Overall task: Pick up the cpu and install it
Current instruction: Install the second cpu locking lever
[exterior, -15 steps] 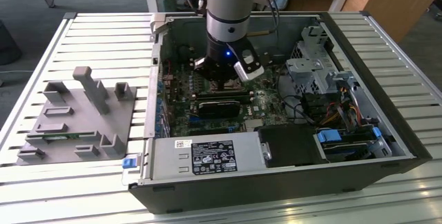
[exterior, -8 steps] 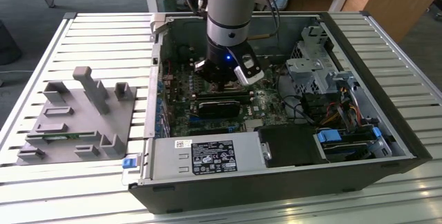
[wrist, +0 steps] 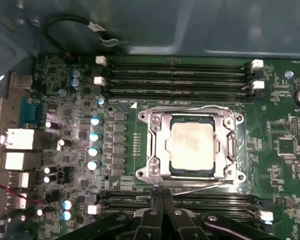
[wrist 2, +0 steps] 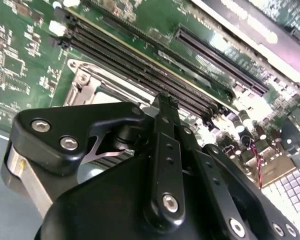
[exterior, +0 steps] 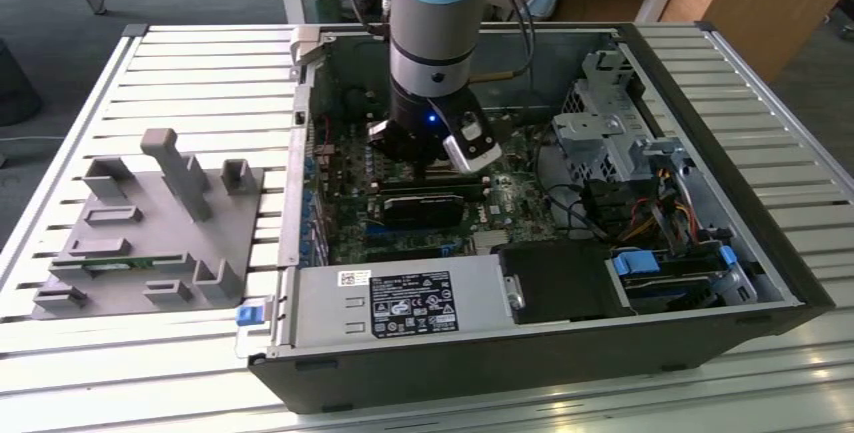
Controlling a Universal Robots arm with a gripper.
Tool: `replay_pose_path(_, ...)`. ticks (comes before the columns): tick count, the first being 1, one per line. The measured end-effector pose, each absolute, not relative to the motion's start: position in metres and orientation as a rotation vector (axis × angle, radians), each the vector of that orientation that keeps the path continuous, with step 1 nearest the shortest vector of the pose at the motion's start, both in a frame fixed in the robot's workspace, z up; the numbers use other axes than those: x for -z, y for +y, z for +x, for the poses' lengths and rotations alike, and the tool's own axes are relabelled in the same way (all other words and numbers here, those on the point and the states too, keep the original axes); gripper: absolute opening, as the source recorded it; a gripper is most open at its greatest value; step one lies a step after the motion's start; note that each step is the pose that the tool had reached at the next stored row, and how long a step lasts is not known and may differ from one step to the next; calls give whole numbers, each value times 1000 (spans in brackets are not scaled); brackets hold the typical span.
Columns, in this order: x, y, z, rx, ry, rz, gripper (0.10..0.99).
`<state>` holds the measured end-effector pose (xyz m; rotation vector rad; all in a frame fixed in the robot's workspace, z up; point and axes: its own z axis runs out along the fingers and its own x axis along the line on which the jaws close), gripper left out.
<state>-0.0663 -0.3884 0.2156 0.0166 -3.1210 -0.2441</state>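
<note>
Exterior view first: the grey-and-blue robot arm (exterior: 434, 23) reaches straight down into the open black computer case (exterior: 534, 353), which lies on its side on the slatted white bench (exterior: 200, 73). The gripper (exterior: 434, 158) hangs low over the green motherboard (exterior: 507, 203), close to the black expansion card (exterior: 427, 208) just below it. A grey plastic parts holder (exterior: 147, 223) sits well apart, outside the case.

Second wrist view: the black linkage of the gripper (wrist 2: 162, 107) looms large, its fingers (wrist 2: 165, 125) drawn together with no gap showing and nothing between them. Beyond the fingertips run long black memory slots (wrist 2: 140, 60).

First wrist view: there it is, the small flat square cpu with a silvery metal top (wrist: 192, 146), already lying in the silver metal socket frame (wrist: 157, 145), just ahead of the closed fingers (wrist: 162, 210) and not touching them. The thin wire retention lever (wrist: 205, 186) lies between fingertips and socket.

Handling, as a judgement: the chip looks light, rigid and slick on top, with a delicate underside, so the sensible hold is by two opposite edges, gently and kept level, never pressing on the socket.
</note>
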Motion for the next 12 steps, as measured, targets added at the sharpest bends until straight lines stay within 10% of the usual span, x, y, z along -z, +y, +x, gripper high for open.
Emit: replay_pose_path(12,-204,-388,-74,315,-3115,17,106)
